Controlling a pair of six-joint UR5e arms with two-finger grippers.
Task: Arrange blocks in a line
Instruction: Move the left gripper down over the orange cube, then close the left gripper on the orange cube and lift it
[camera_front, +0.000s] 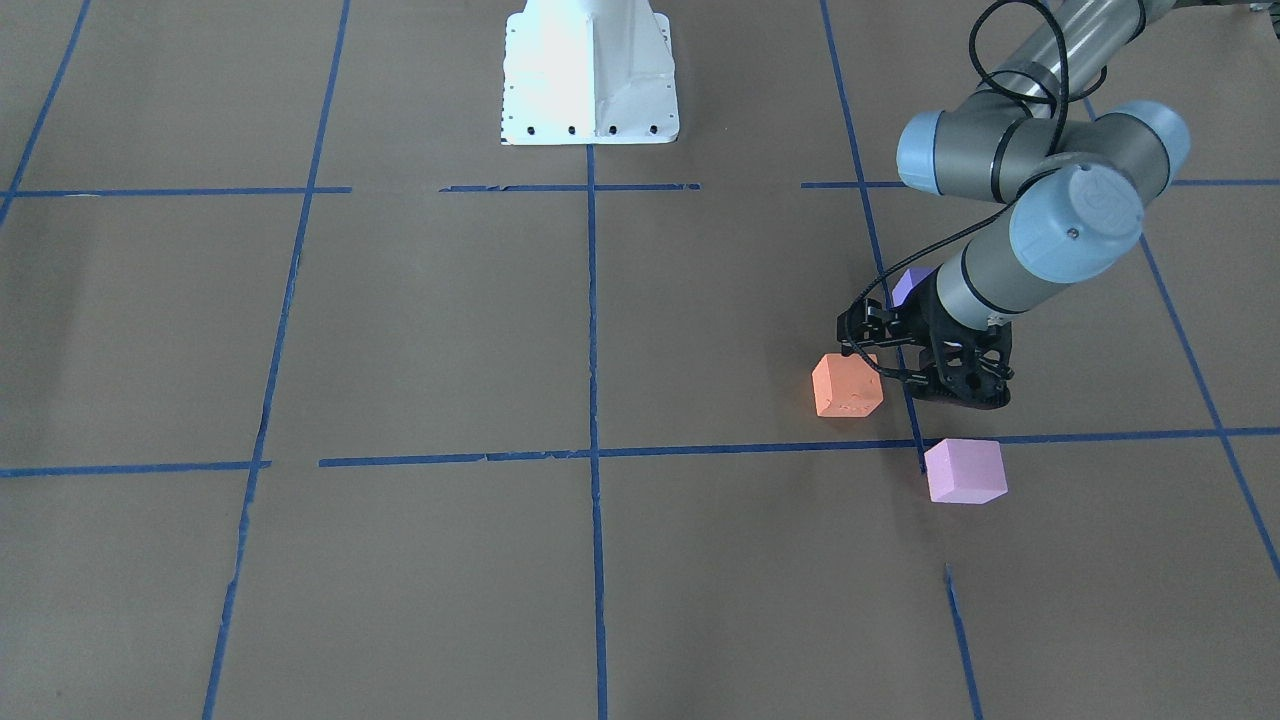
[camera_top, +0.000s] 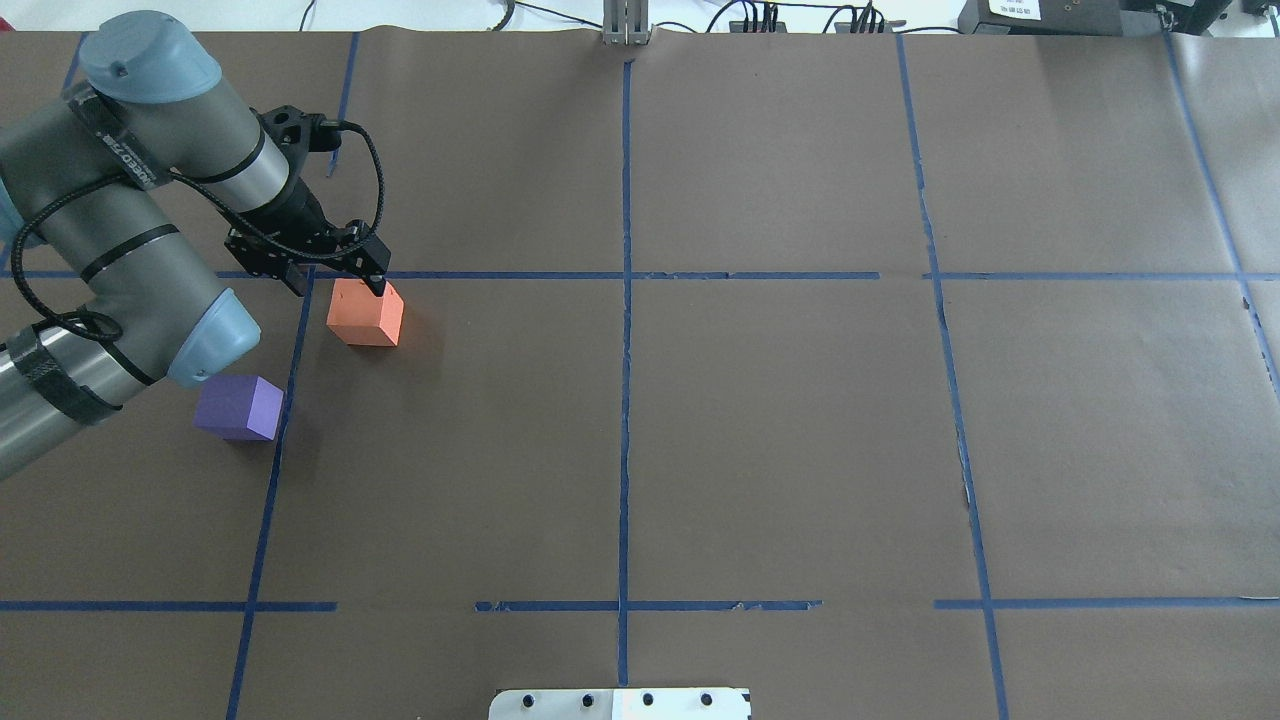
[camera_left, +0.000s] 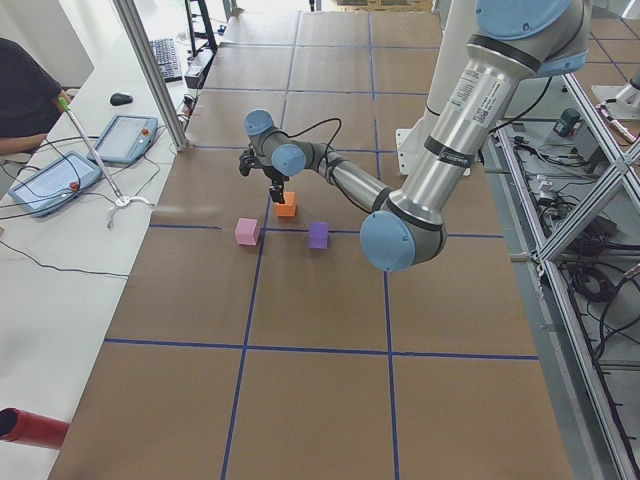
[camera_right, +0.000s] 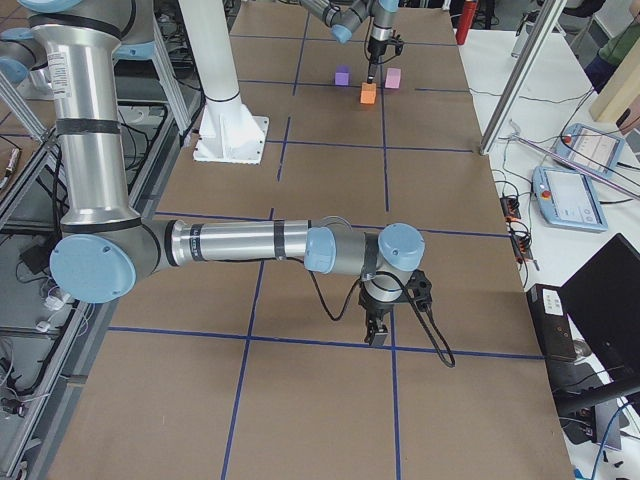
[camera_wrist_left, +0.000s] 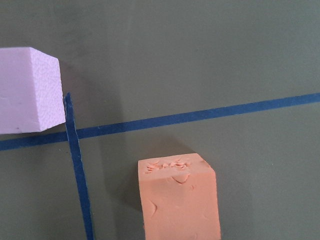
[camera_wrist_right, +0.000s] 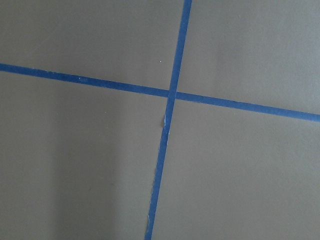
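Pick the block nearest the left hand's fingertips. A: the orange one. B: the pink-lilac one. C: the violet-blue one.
A: in the overhead view the left hand has a fingertip at the top edge of the orange block, while the violet-blue block sits apart, nearer the robot, and the pink-lilac block does not show there.

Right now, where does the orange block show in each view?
Front-facing: right of centre.
Overhead: upper left.
Left: upper middle.
Right: top, far.
Left wrist: bottom centre.
Right wrist: not in it.
Shared landmark: left claw beside it.
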